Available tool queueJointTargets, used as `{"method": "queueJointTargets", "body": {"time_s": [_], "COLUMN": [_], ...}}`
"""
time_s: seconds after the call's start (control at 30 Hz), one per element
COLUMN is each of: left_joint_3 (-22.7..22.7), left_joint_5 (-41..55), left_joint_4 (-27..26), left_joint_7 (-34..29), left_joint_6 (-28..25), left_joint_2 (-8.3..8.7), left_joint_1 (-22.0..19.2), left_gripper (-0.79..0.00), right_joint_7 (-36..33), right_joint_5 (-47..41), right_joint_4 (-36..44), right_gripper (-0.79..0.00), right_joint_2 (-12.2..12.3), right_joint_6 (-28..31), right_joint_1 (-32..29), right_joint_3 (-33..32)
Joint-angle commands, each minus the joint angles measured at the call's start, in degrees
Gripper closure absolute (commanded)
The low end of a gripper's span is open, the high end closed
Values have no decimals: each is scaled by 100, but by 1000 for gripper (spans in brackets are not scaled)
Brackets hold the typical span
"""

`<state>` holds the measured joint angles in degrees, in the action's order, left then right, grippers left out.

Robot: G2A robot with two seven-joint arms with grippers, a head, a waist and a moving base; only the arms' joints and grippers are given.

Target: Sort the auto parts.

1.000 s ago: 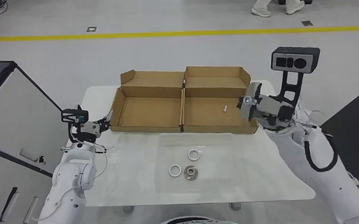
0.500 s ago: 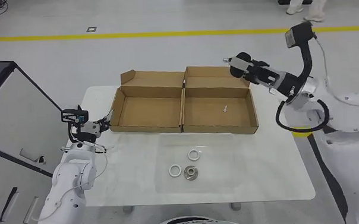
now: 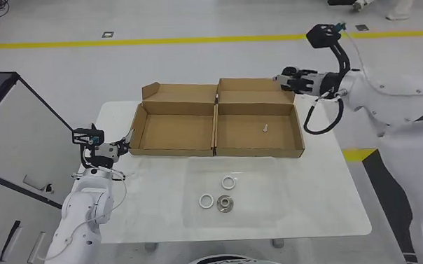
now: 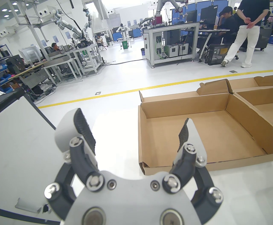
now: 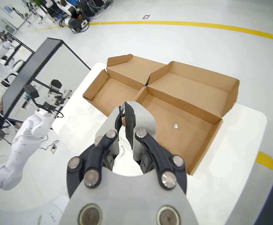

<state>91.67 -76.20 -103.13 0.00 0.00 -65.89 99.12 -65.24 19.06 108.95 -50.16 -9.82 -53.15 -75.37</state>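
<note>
- Swinging downward, the right gripper [image 5: 125, 111] is clamping a small threaded part [image 5: 121, 107], with the right cardboard box [image 5: 229, 100] below and ahead; the drop looks pending.
- Left gripper [image 4: 133, 119] is idling, fingers apart, beside the left cardboard box [image 4: 202, 136].

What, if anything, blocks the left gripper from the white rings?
Probably nothing, so yes: left gripper sits open beside the left box, with only tabletop between it and the white rings.

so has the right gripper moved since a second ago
Yes. The right gripper went from the side wall of the right box to its far corner.
</note>
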Motion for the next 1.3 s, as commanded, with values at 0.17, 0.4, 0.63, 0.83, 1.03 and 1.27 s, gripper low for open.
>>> {"method": "queueJointTargets", "body": {"time_s": [0.17,0.4,0.63,0.83,1.03,1.27], "left_joint_3": [0,0,0,0,0,0], "left_joint_5": [0,0,0,0,0,0], "left_joint_4": [0,0,0,0,0,0], "left_joint_7": [0,0,0,0,0,0], "left_joint_6": [0,0,0,0,0,0], "left_joint_2": [0,0,0,0,0,0], "left_joint_1": [0,0,0,0,0,0], "left_gripper": [-785,-785,-785,-785,-785,-785], "right_joint_7": [-469,-896,-1060,-1115,-1220,-1122], "right_joint_5": [389,648,832,848,946,851], "right_joint_4": [-916,-2035,-3108,-3778,-4259,-4675], "right_gripper": [0,0,0,0,0,0], "right_joint_2": [-122,-367,-695,-939,-1112,-1295], "right_joint_6": [632,1221,1538,1596,1646,1616], "right_joint_1": [1152,2088,2588,2743,2736,2679], "right_joint_3": [866,1966,3010,3573,3962,4203]}}
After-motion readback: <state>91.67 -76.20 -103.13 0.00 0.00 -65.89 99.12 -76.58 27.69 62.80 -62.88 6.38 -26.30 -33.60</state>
